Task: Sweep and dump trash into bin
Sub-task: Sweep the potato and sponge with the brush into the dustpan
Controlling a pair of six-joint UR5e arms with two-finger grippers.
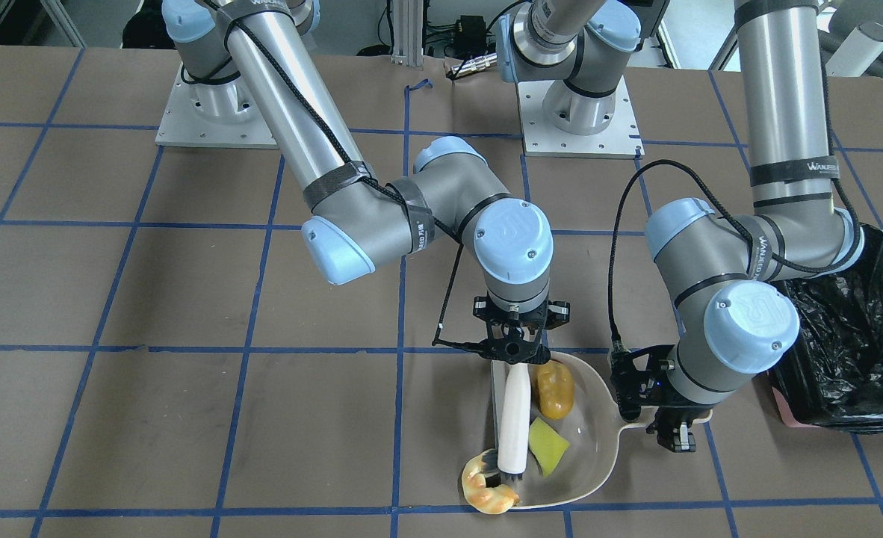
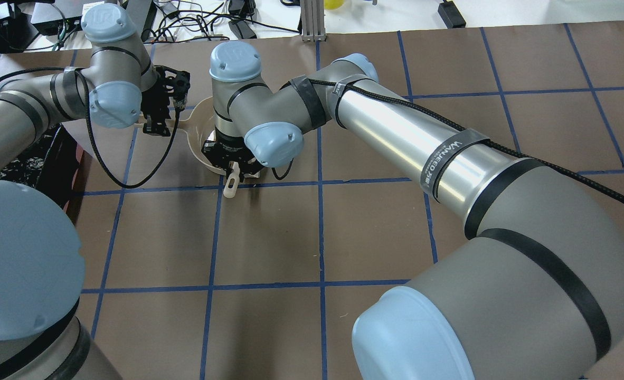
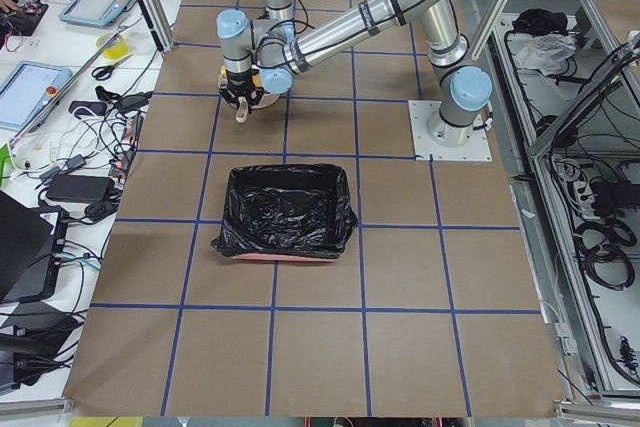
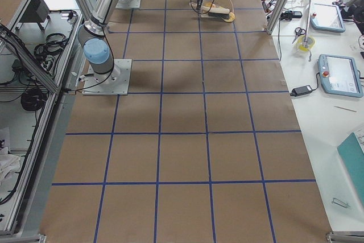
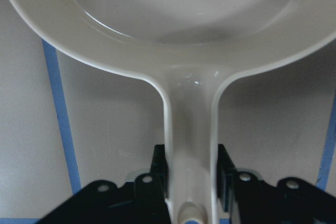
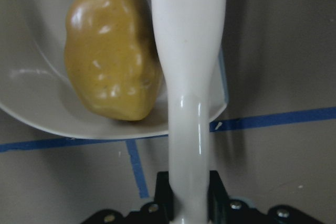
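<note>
My left gripper (image 1: 673, 432) is shut on the handle (image 5: 190, 145) of a beige dustpan (image 1: 598, 418) and holds the handle up off the table. My right gripper (image 1: 518, 351) is shut on a white brush (image 1: 515, 418) and holds it over the pan's open side. The golden-brown potato lump (image 1: 553, 388) and the yellow wedge (image 1: 547, 446) lie inside the pan. The croissant piece (image 1: 488, 487) sits at the pan's mouth against the brush bristles. The potato lump also shows beside the brush handle in the right wrist view (image 6: 113, 51). The black-lined bin (image 1: 852, 351) stands on the table just beyond my left arm.
The table is brown paper with a blue tape grid. Both arm bases (image 1: 576, 112) are bolted at the robot's side. In the exterior left view the bin (image 3: 285, 212) stands about one grid square from the dustpan. Operator benches with tablets and cables run along the far edge.
</note>
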